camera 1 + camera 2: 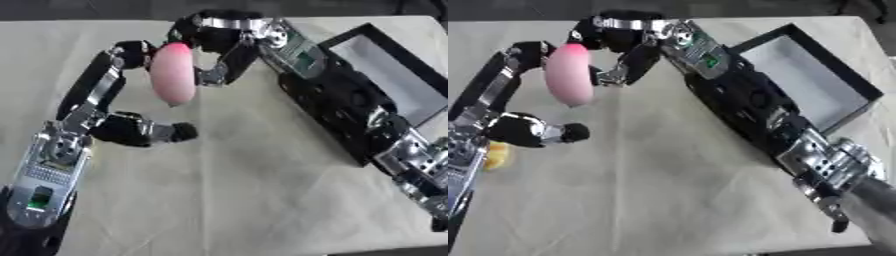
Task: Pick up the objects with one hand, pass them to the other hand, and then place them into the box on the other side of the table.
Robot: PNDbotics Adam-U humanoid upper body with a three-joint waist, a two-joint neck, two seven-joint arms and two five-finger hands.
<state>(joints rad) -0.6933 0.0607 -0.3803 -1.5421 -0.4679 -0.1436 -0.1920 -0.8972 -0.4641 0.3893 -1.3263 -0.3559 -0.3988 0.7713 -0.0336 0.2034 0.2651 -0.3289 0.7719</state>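
Overhead, pink object (pixel 172 73) between both hands, box (pixel 811 82) interior bare

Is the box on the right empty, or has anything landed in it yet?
Empty as far as visible: the box shows only bare pale floor. The right arm hides its near-left part. The pink object is held above the table between both hands.

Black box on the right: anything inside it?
The black open-topped box shows only a bare pale floor; nothing lies on the visible part. The right arm covers its near-left side, so that part is unseen. The pink oval object is outside it, between both hands.
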